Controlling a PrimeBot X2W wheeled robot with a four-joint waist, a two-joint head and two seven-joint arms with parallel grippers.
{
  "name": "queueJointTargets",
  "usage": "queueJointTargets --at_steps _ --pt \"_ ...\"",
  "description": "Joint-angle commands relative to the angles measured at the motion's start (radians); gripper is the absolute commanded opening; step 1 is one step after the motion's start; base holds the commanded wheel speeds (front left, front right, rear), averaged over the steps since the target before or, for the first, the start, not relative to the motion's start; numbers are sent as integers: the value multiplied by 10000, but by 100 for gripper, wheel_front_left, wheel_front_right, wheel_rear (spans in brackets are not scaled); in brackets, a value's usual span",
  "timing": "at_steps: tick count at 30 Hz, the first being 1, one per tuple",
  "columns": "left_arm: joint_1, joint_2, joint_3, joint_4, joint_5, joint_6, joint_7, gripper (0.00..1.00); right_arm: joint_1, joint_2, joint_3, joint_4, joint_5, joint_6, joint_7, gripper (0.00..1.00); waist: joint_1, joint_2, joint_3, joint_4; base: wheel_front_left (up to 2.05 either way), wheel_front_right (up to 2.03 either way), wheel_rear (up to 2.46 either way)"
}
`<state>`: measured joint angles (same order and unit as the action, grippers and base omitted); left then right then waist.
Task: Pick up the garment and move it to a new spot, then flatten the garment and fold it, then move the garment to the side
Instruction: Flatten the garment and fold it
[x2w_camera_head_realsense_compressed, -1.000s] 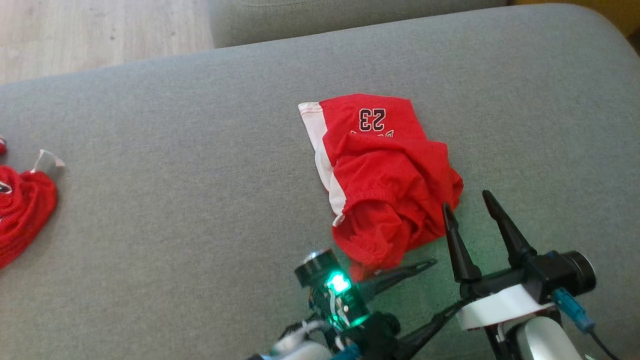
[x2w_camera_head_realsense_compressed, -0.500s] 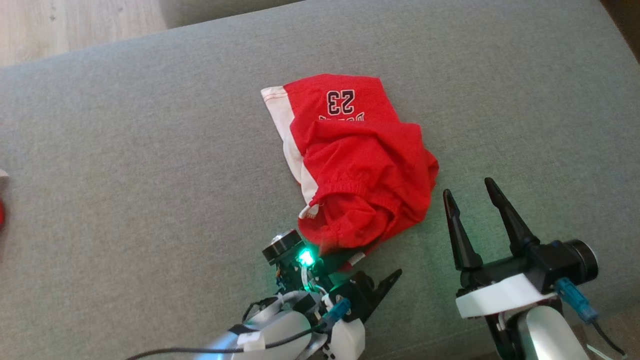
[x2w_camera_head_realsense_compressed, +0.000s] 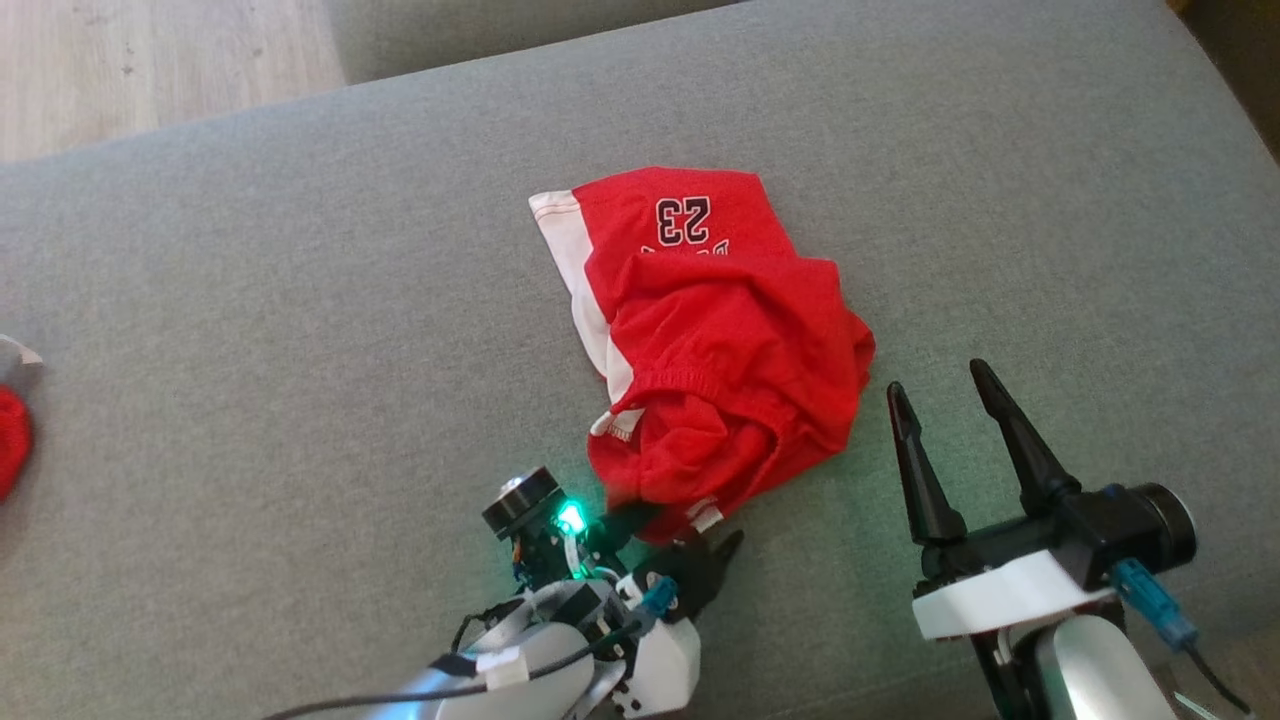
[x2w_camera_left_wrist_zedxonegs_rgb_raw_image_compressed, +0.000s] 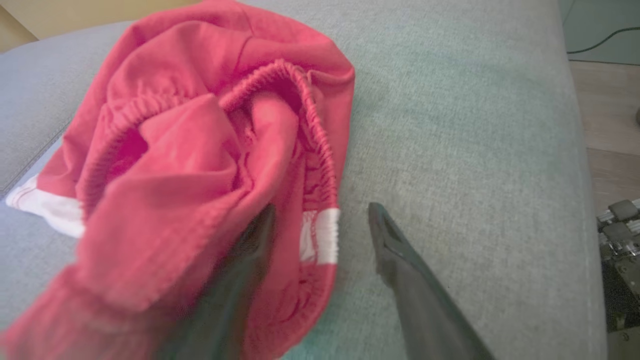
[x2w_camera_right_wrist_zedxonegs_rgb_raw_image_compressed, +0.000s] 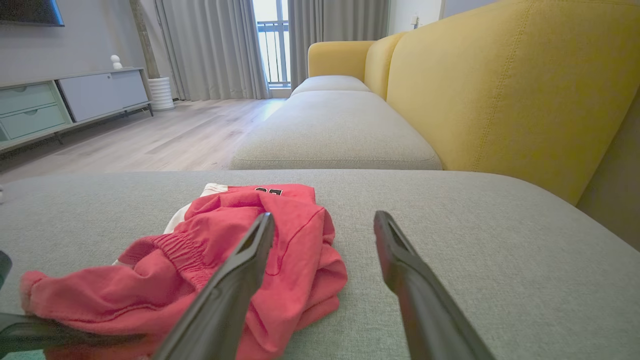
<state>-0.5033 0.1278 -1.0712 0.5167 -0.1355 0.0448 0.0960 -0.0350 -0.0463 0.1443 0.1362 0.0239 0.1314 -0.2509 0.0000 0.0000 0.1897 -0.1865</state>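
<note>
Straddling the crumpled hem, the left claw (x2w_camera_left_wrist_zedxonegs_rgb_raw_image_compressed: 320, 216) stands released, one of its two tapered dark fingers against the fabric. The right claw (x2w_camera_head_realsense_compressed: 937, 380) gapes just beside. One red garment (x2w_camera_head_realsense_compressed: 720, 340), white-striped and elastic-waisted, lies bunched mid-cushion (x2w_camera_head_realsense_compressed: 300, 300), on grey weave.

left gripper (x2w_camera_head_realsense_compressed: 688, 530) has swung round and pushed into the near hem of the garment (x2w_camera_head_realsense_compressed: 720, 330), one of its jaws now tucked under the red cloth, hem's bunched up a bit, and its pale forearm (x2w_camera_head_realsense_compressed: 520, 680) has come into shot
</note>
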Motion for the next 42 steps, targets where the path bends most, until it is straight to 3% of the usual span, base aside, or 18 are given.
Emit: queueJointTargets --at_steps 1,2,3,4,5,7,12,18,22,29,34,38,42 --pt "-92 131 280 -313 -61 58 19 69 -107 -39 209 -330 3 -7 -109 100 0 0 -24 21 0 0 0" --pt "-72 166 277 -319 -90 51 58 45 -96 -39 209 -326 -3 -7 -109 100 0 0 -33 28 0 0 0" --pt "-55 196 270 -317 -123 29 99 39 -88 -39 210 -323 -8 -7 -109 100 0 0 -43 33 0 0 0" --pt "-35 215 261 -304 -176 -16 155 23 -82 -39 214 -319 -16 -7 -109 100 0 0 -52 37 0 0 0" --pt "-25 227 259 -299 -220 -45 180 18 -78 -39 219 -317 -23 -7 -109 100 0 0 -59 38 0 0 0" --pt "-16 234 265 -281 -303 -92 151 0 -78 -39 239 -308 -38 -7 -109 100 0 0 -83 30 0 0 0" --pt "57 51 538 -411 -964 -439 -289 0 -73 -39 314 -244 -54 -7 -109 100 0 0 -283 -87 0 0 0" --pt "-241 -408 1631 -1336 -3064 -1333 -626 0 33 -39 380 -162 39 -7 -109 100 0 0 -770 -306 0 0 0" --pt "-1313 -570 2382 -2114 -4365 -1600 -408 0 99 -39 445 -133 136 -7 -109 100 0 0 -1085 -532 0 0 0" --pt "-4001 -556 3829 -2466 -5038 -1657 -290 0 236 -39 555 -63 252 -7 -109 100 0 0 -1542 -1081 0 0 0" --pt "-4902 -503 4492 -2237 -5464 -1618 -88 0 301 -39 510 -84 294 -7 -109 100 0 0 -1584 -1109 0 0 0" --pt "-4638 -311 4800 -2043 -5760 -1417 -20 0 408 -39 360 -140 334 -7 -109 100 0 0 -1556 -847 0 0 0" --pt "-3193 130 4713 -1983 -6031 -1221 161 0 484 -39 226 -179 348 -7 -109 100 0 0 -1411 -429 0 0 0"
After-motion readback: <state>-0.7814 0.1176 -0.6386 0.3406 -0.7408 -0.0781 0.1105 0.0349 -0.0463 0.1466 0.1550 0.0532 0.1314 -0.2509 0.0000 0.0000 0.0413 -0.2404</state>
